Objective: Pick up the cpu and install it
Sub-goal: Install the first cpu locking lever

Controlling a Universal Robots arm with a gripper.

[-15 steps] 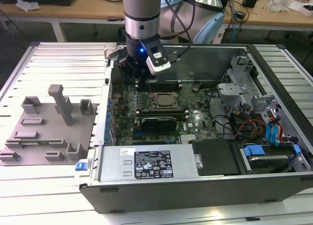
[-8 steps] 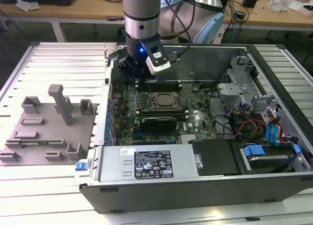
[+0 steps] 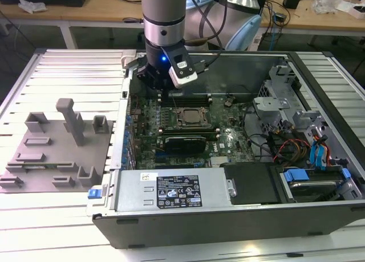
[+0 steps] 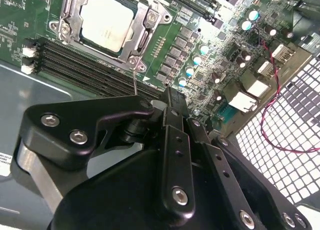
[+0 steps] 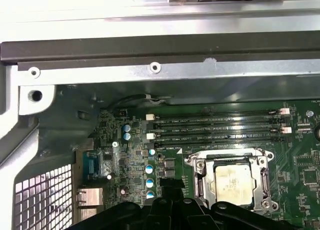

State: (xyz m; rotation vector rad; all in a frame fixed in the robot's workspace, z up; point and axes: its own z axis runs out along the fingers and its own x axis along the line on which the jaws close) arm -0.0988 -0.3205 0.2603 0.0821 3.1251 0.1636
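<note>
Exterior view: gripper hangs low inside the open case on the desk, just toward the exterior view's left of the socket. The cpu sits in that socket, not in the jaws. Second wrist view: jaws of the gripper look closed on nothing. A thin latch lever stands right beside the tip, with the memory slots close by. Risk as I judge it: any sideways drift bends the lever or scrapes the board. If the cpu isn't flush, clamping would crush the socket pins. It's a flat square with a silvery top and pale rim, and the metal frame sits around it. First wrist view: cpu looks level in the socket. Can't tell whether it's latched.
</note>
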